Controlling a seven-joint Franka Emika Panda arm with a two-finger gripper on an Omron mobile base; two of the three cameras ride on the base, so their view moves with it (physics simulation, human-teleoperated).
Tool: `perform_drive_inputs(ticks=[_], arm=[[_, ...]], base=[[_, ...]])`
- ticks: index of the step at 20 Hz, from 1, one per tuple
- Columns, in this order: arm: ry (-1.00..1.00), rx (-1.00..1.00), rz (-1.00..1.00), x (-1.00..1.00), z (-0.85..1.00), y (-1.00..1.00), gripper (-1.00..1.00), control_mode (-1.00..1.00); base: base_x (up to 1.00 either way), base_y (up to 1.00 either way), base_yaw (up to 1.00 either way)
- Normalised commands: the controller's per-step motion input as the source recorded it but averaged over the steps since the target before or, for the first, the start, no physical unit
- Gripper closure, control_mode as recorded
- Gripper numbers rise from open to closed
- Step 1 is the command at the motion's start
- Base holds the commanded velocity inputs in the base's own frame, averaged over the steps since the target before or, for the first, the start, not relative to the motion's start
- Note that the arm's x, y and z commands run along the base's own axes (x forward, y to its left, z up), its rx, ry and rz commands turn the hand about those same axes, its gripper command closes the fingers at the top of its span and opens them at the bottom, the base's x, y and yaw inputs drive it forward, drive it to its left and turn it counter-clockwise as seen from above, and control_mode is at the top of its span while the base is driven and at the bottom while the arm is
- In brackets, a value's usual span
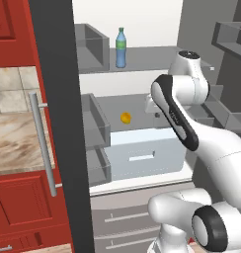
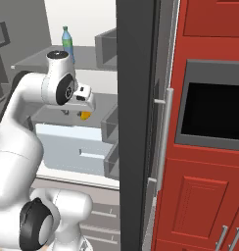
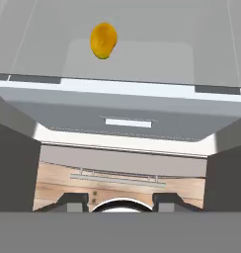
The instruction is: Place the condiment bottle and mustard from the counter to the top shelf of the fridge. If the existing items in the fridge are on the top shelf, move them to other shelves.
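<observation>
White arm reaches into the open fridge (image 1: 191, 54), its gripper (image 3: 120, 200) hanging above the front edge of the pale drawer (image 3: 127, 113). The two fingertips (image 3: 73, 201) stand apart with nothing between them. Beyond the drawer, on the grey shelf just above it, lies the orange-yellow fruit (image 3: 103, 39), left of the shelf's middle and clear of the gripper; from the left base view the fruit (image 1: 125, 117) sits near a grey bin (image 1: 95, 123) at the shelf's left edge. Higher and farther back, the blue bottle (image 1: 121, 48) stands upright on the top shelf, toward its left side. Outside the door (image 1: 56, 123), the counter (image 1: 16, 143) shows at the left.
</observation>
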Motion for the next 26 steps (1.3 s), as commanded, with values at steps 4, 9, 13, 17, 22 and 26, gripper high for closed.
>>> perform_drive_inputs(ticks=[4,9,13,17,22,26], arm=[[-0.09,-0.02,0.00,-0.11,0.03,0.05,-1.00,-1.00],[-0.38,-0.11,0.00,-0.16,0.31,0.44,-1.00,-1.00],[-0.45,-0.03,0.00,-0.25,0.51,0.36,-1.00,-1.00],[-0.40,0.00,0.00,-0.14,0.62,0.16,-1.00,-1.00],[-0.31,0.10,0.00,0.00,0.75,0.03,-1.00,-1.00],[-0.15,0.09,0.01,0.03,0.88,0.04,-1.00,-1.00]], base=[[0.00,0.00,0.00],[0.00,0.00,0.00],[0.00,0.00,0.00],[0.00,0.00,0.00],[0.00,0.00,0.00],[0.00,0.00,0.00]])
